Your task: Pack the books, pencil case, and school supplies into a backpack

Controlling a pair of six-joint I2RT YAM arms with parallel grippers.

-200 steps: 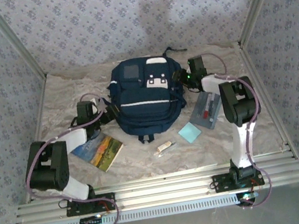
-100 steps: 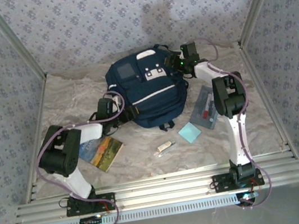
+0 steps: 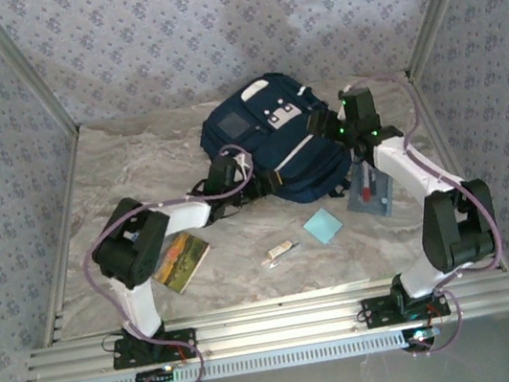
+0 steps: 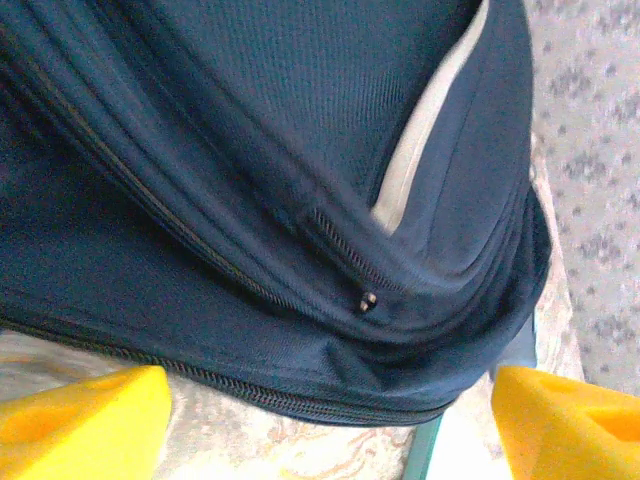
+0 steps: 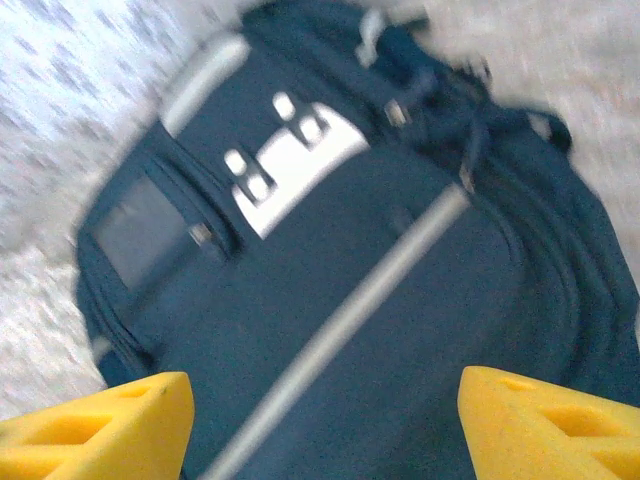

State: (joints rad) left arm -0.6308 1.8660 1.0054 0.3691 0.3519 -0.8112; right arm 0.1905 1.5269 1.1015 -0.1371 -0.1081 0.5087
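"Backpack (image 3: 276, 141) — where does it lie?"

"Far half of the table (image 3: 134, 166), flat and turned askew. Navy with white stripes, grey patch (image 3: 237, 126) on the upper face. It sits between my two arms."

"Left pincer?"

"My left pincer (image 3: 250, 174) is at the pack's near-left edge. From that wrist I see my yellow fingertips (image 4: 80, 405) spread wide, nothing clamped. Folded navy fabric lies just ahead of them, with a small zipper pull (image 4: 368, 300) in the fold and a white stripe (image 4: 425, 130) above it."

"Right pincer?"

"My right pincer (image 3: 339, 126) is by the pack's right side; I cannot tell whether it touches. The wrist view is blurred, but the fingertips (image 5: 100, 420) stand well apart, gripping nothing, with the pack's face ahead of them."

"Other items?"

"All are on the table, outside the pack. The book (image 3: 186, 260) is near-left, just beside my left elbow. The pencil case (image 3: 377, 199) is right of the pack, partly under my right forearm. The light-blue pad (image 3: 323, 226) and the white stick (image 3: 279, 253) are in the near middle — close together, not touching."
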